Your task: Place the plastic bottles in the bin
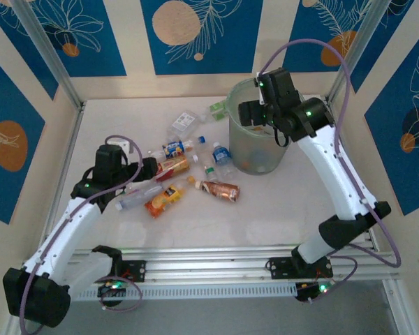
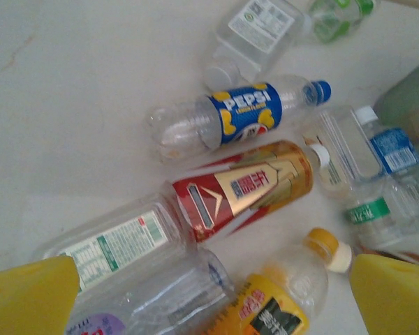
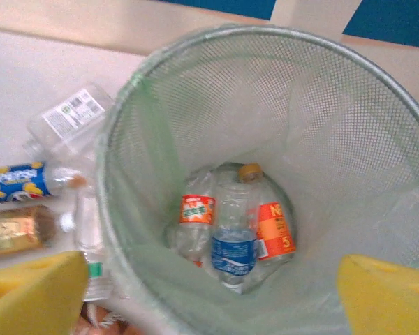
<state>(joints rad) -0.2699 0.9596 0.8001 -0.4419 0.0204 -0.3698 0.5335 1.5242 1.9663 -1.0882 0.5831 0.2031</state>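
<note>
Hovering above bin (image 3: 265,43), R claw (image 3: 209,296) gapes w/ bottles (image 3: 234,241) directly below.

Few bottles (image 3: 234,241) inside upright bin (image 3: 314,132); loose bottles (image 2: 244,192) flat beside it.

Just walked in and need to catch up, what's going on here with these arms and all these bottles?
Two robot arms are clearing plastic bottles off a table into a bin. The right end effector hangs open over the bin, holding nothing; a few bottles lie at its bottom. The left end effector is open, low over the pile on the table, a red-and-gold bottle just ahead of it.
</note>
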